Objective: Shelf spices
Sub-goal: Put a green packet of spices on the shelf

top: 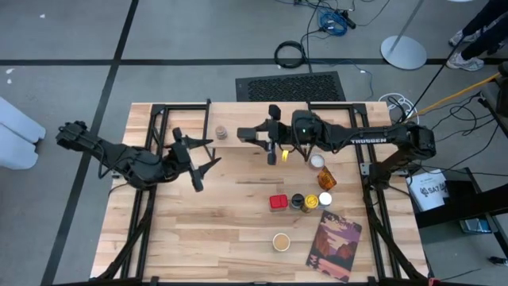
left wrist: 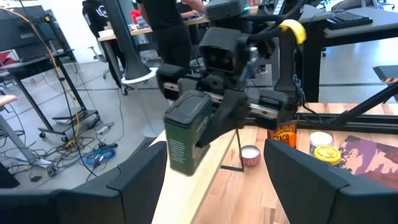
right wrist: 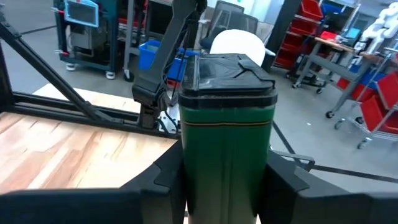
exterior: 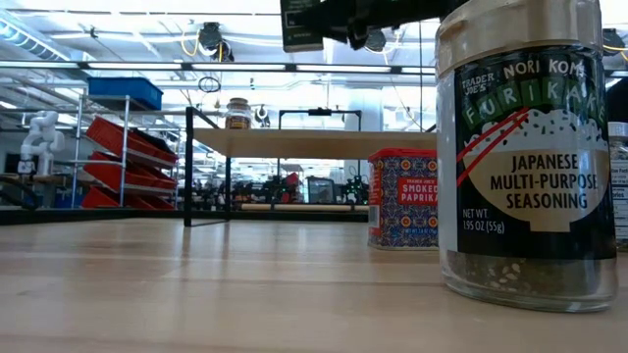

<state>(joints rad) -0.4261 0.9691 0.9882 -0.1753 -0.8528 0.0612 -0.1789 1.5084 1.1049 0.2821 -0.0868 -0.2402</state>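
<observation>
Green tin (right wrist: 225, 124), black lid, clamped in my right pincer (top: 255, 135), held in the air over the shelf (top: 190, 119) end at the tabletop's (top: 198, 230) far edge. One jar (top: 221, 132) already on the shelf plank. My left pincer (top: 208, 164) hangs with fingers apart and nothing between them, just beside the shelf, bare planks under it and toward the near edge. Remaining spices cluster right of centre: red tin (top: 278, 202), small jars (top: 311, 201), tan-lidded jar (top: 281, 241), book (top: 333, 246) beside them. Furikake jar (exterior: 530, 167) stands near the low camera. Workshop racks, cables and people show beyond.
</observation>
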